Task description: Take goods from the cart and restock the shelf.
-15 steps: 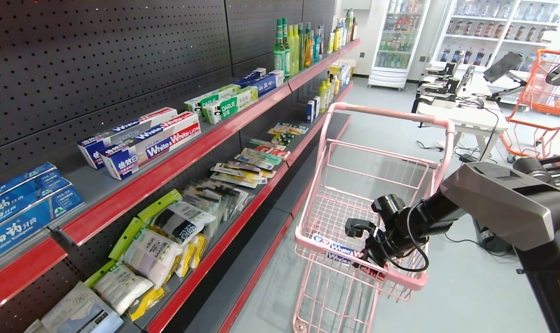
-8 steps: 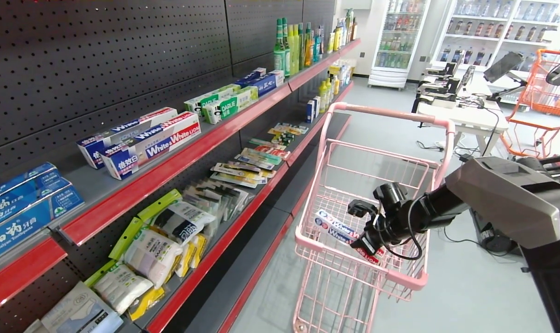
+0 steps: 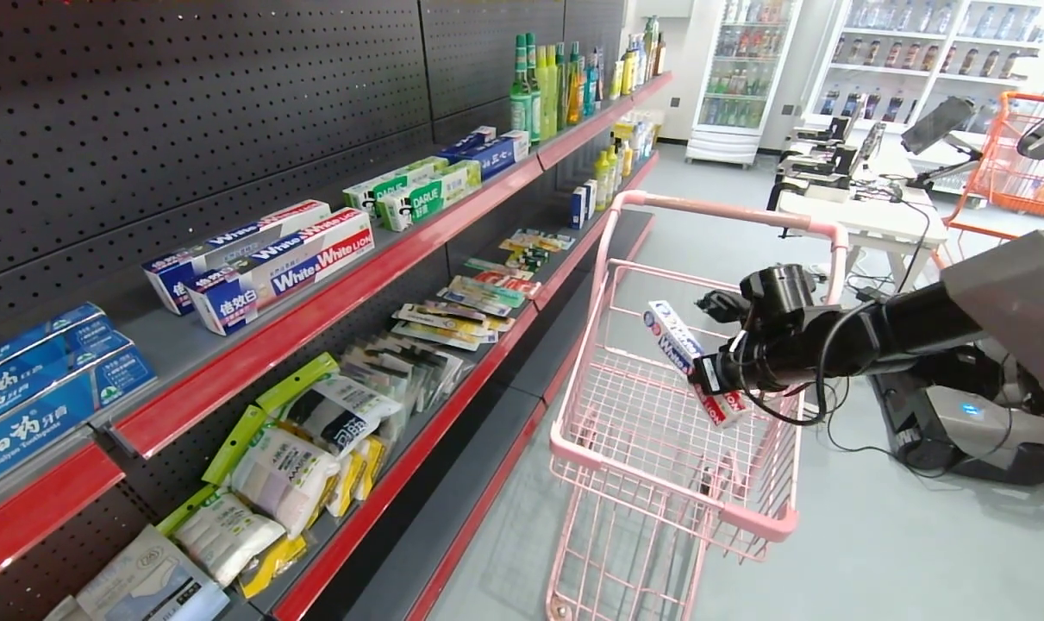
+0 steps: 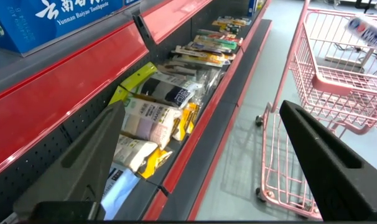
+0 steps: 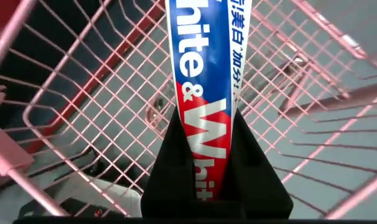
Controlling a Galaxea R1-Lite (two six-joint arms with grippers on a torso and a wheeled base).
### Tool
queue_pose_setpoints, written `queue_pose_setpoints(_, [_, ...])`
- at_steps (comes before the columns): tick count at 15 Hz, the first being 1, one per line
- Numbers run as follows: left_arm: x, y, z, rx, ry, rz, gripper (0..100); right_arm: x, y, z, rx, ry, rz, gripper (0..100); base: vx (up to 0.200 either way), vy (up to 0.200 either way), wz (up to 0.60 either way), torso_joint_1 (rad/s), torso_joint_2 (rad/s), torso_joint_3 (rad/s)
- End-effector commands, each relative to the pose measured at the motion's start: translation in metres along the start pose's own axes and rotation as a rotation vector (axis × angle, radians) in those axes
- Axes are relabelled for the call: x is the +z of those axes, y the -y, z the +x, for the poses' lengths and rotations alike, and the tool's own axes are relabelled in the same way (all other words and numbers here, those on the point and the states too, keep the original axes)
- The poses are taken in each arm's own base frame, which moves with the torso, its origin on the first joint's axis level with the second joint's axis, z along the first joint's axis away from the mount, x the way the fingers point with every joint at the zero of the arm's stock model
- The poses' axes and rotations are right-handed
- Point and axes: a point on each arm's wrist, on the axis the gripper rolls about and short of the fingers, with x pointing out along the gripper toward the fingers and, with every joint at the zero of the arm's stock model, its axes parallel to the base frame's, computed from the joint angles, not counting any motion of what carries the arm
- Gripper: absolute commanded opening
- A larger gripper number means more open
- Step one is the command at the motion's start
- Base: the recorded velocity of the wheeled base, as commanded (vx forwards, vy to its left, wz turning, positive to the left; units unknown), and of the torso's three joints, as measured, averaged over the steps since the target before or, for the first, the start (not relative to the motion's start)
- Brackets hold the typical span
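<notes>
1. Head view: a grey smooth floor [image 3: 875, 535] runs under the pink wire shopping cart [image 3: 720, 210], and the aisle opens into a shop room beyond the cart's handle.
2. Along the cart's left side stands the long red-edged grey shelf unit with a black pegboard back [image 3: 315, 323].
3. My right gripper [image 3: 715, 379] [image 5: 207, 124] is clamped around the middle of the long white, blue and red toothpaste box [image 3: 678, 349] [image 5: 204, 74]. The box hangs tilted over the cart's basket, above its wire floor.
4. My left gripper [image 4: 201, 109] points level with its fingers spread wide and nothing between them, short of the cart, near the height of the shelf's upper tier.
5. The cart's left wall and rim lie between the held box and the shelf.
6. Matching toothpaste boxes [image 3: 280, 267] lie on the upper tier left of the cart, and soft white packets [image 3: 289, 474] fill the tier below.
7. Beyond the cart's handle stand a glass-door drinks fridge [image 3: 741, 78], a white table [image 3: 866, 220] and an orange wire cart [image 3: 1013, 172].
</notes>
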Motion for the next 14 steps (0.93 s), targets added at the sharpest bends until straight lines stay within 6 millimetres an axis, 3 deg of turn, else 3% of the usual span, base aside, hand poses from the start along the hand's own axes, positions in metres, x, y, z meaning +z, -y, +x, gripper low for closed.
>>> queue_pose_setpoints(1, [0.0, 0.0, 0.0, 0.001, -0.002, 0.0, 100, 0.029, -0.006, -0.114, -0.103, 0.212, 0.051, 0, 0.0, 0.0, 0.0, 0.0, 0.0, 0.0])
queue_pose_setpoints(3, [0.0, 0.0, 0.0, 0.001, -0.002, 0.0, 100, 0.013, -0.016, -0.175, -0.112, 0.283, 0.029, 0, 0.0, 0.0, 0.0, 0.0, 0.0, 0.0])
queue_pose_setpoints(4, [0.0, 0.0, 0.0, 0.001, -0.002, 0.0, 100, -0.008, -0.026, -0.212, -0.111, 0.32, -0.002, 0, 0.0, 0.0, 0.0, 0.0, 0.0, 0.0])
queue_pose_setpoints(9, [0.0, 0.0, 0.0, 0.001, -0.002, 0.0, 100, -0.071, -0.031, -0.31, -0.272, 0.499, -0.073, 0, 0.0, 0.0, 0.0, 0.0, 0.0, 0.0])
queue_pose_setpoints(11, [0.0, 0.0, 0.0, 0.001, 0.0, 0.0, 100, -0.1, -0.034, -0.33, -0.321, 0.542, -0.086, 0, 0.0, 0.0, 0.0, 0.055, -0.11, -0.06])
queue_pose_setpoints(14, [0.0, 0.0, 0.0, 0.002, -0.002, 0.0, 100, -0.129, -0.034, -0.34, -0.399, 0.548, -0.119, 0, 0.0, 0.0, 0.0, 0.209, -0.47, -0.263])
